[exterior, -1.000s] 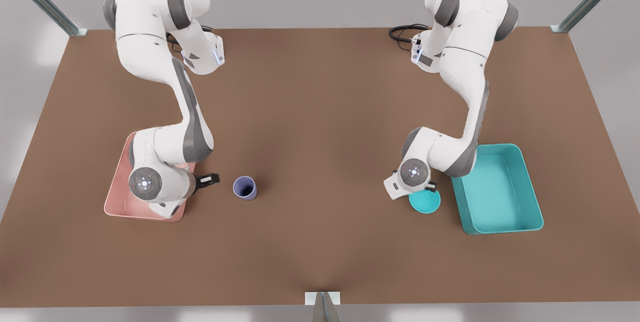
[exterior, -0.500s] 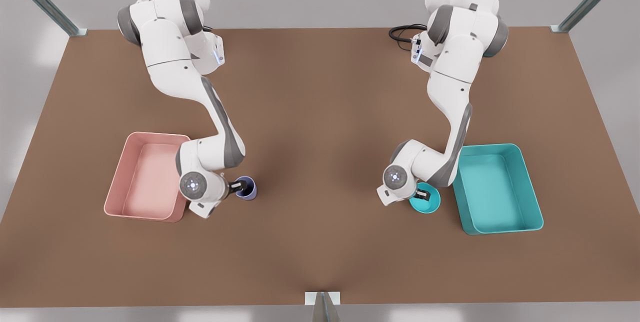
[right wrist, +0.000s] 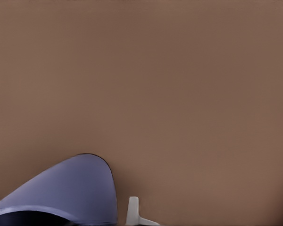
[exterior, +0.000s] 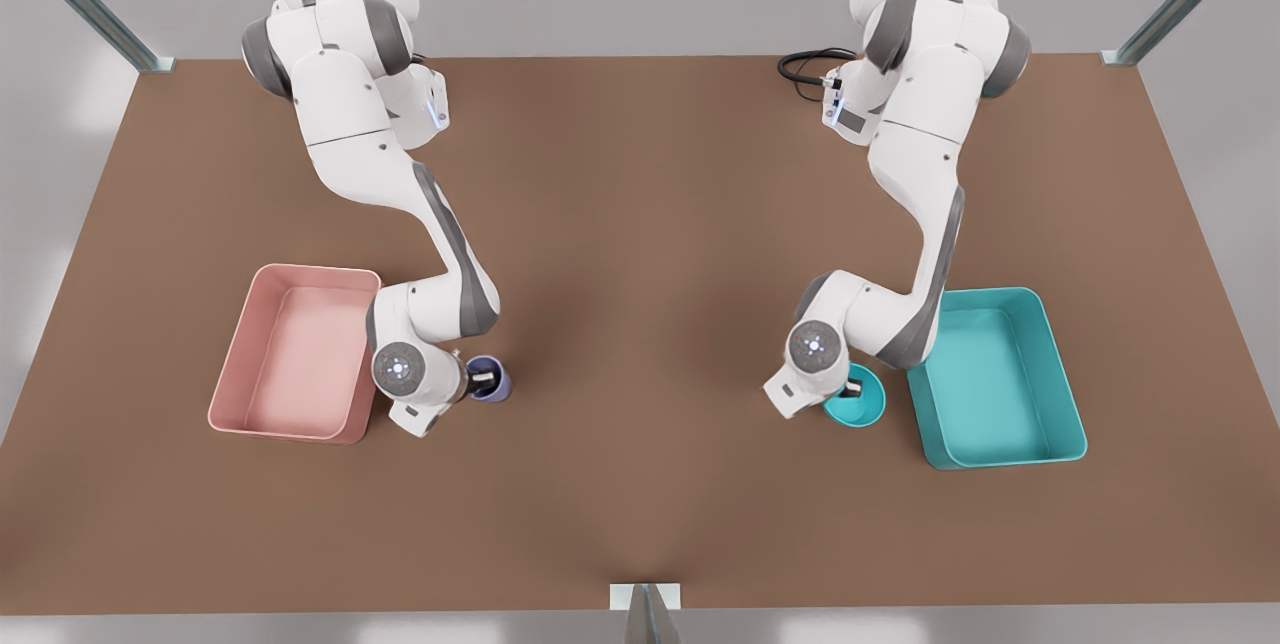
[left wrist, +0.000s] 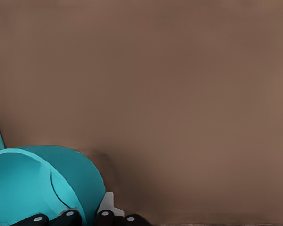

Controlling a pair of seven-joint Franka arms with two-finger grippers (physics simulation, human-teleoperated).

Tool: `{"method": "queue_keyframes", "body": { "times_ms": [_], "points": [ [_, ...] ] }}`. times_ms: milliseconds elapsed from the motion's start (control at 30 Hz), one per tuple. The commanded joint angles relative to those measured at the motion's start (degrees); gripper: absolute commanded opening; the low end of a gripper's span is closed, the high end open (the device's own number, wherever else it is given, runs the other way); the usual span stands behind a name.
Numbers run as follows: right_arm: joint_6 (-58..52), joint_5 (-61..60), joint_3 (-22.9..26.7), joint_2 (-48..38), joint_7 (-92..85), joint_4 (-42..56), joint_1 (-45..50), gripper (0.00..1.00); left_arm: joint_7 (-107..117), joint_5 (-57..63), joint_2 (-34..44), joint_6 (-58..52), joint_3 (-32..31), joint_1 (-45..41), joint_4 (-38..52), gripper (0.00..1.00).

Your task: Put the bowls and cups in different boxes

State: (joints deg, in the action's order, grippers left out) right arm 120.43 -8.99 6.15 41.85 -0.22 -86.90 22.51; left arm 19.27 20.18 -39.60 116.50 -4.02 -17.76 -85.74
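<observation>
Currently on the brown table (exterior: 640, 224):

Cup (exterior: 492, 379): lavender-blue, dark inside, upright, just beside the pink box (exterior: 295, 354) on its front-view right. In the right wrist view the cup (right wrist: 70, 188) sits close under the camera.

Right gripper (exterior: 480, 382): at the cup's rim, one finger inside and one outside, pinching the wall.

Bowl (exterior: 858, 396): teal, round, shallow, just beside the teal box (exterior: 995, 379) on its front-view left, not in it. In the left wrist view the bowl (left wrist: 42, 183) lies at the fingertips.

Left gripper (exterior: 852, 388): at the bowl's rim, fingers (left wrist: 68, 217) straddling the wall and clamped on it.

Both boxes: open-topped, well apart, nothing inside.
</observation>
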Motion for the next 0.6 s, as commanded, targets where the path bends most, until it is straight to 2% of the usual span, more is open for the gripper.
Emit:
{"method": "queue_keyframes", "body": {
  "times_ms": [0, 67, 133, 200, 300, 400, 533, 567],
  "points": [
    [0.5, 0.9, 0.0, -0.1, 2.5, 0.2, 0.0, 0.21, 2.9, -1.4, 4.2, -10.0, 0.1, 0.4, 0.1, 0.21],
    [0.5, 0.9, 0.0, -0.2, 2.4, 0.8, -0.4, 0.21, 2.7, -1.5, 10.1, -13.3, 0.1, 6.5, 0.1, 0.21],
    [-0.4, 0.9, 0.0, -2.7, 0.4, 1.4, -1.3, 0.21, 2.4, -1.1, 10.4, -13.3, 0.1, 11.7, 0.1, 0.21],
    [-6.5, 0.8, 0.3, -9.5, -14.1, 1.4, -7.2, 0.21, 2.5, -1.2, 10.1, -12.0, 0.1, 17.5, 0.0, 0.21],
    [-13.4, 1.7, 0.8, -14.5, -30.2, 1.1, -15.6, 0.21, 2.5, -1.5, 8.2, -5.6, 0.1, 20.0, -3.6, 0.21],
    [-17.2, 3.0, 2.8, -16.2, -37.4, 0.3, -20.2, 0.21, 2.6, -1.5, 5.9, 2.0, 0.1, 21.8, -8.1, 0.21],
    [-16.1, 5.6, 3.5, -14.1, -39.4, -0.6, -22.5, 0.21, 2.6, -1.4, 2.9, 5.8, 0.1, 24.0, -9.3, 0.21],
    [-11.9, 5.9, 3.5, -14.2, -39.5, -2.9, -22.5, 0.21, 2.6, -1.4, 2.4, 6.1, 0.1, 24.3, -9.3, 0.21]
  ]
}}
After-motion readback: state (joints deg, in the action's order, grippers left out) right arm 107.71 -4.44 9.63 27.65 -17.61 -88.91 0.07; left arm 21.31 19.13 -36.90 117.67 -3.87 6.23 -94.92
